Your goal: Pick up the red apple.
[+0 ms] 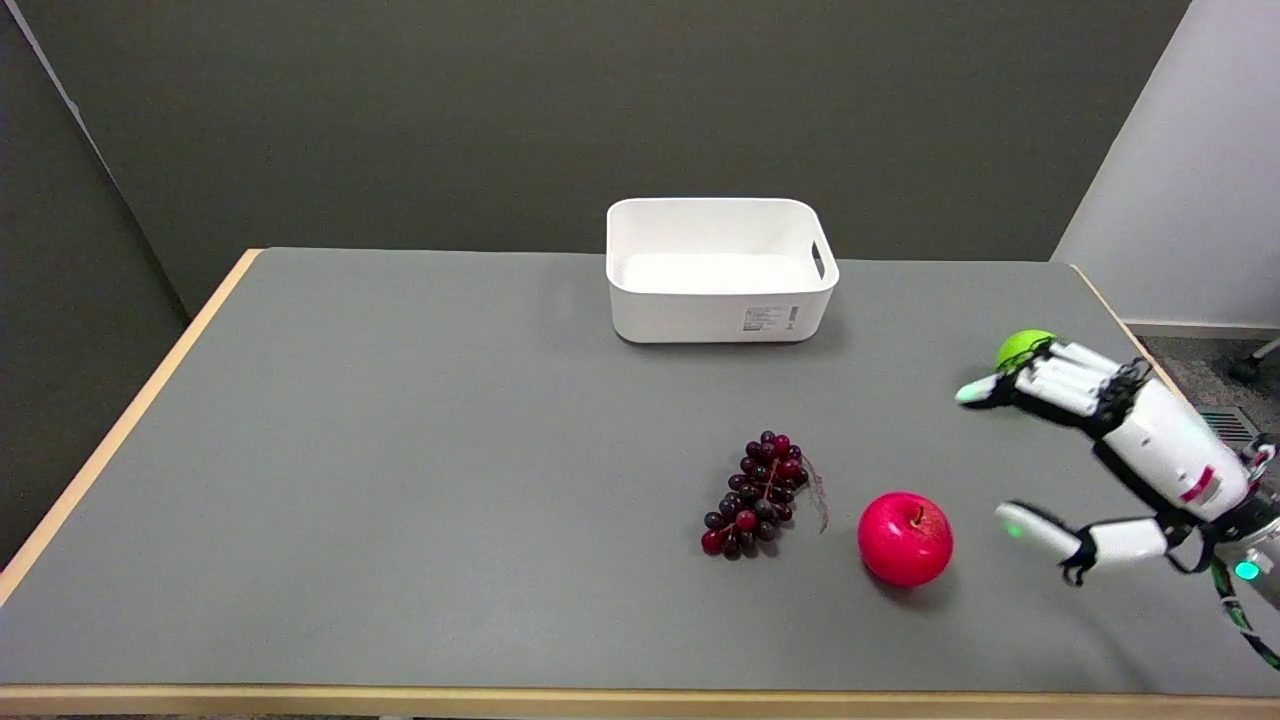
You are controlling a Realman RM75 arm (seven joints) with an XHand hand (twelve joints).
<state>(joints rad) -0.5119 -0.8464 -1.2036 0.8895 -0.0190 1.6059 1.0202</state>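
Entry, one moment, head view. Step in hand, as judged: the approach, with the grasp not yet made. The robot's right hand (1090, 450), white with black joints, reached in from the lower right, and its fingers (1035, 528) were released and spread wide, holding nothing; the thumb lay low and nearest the fruit, the other fingers were stretched out farther back. Item: one glossy round red apple (905, 538) with a short brown stem in its dimple, resting upright on the grey-topped, pale-wood-edged counter (400, 480), towards the near right; it sat just beside the thumb tip and apart from it, no contact visible. Next move, as judged: the hand had to travel to picture-left until the apple sat between thumb and opposing fingers, then close round its widest part and lift (a smooth round body would likely roll if nudged from one side only, so both sides ought to meet it together). Item: one bunch of dark purple-red grapes (757, 493), lying near the apple's picture-left side, not touching it. Item: one white rectangular plastic bin (720, 305) with a handle slot and a small label, standing at the far middle of the counter, well apart from the fruit, with nothing seen inside it. Item: one small bright green round object (1018, 346), partly hidden behind the fingers; its kind could not be told.
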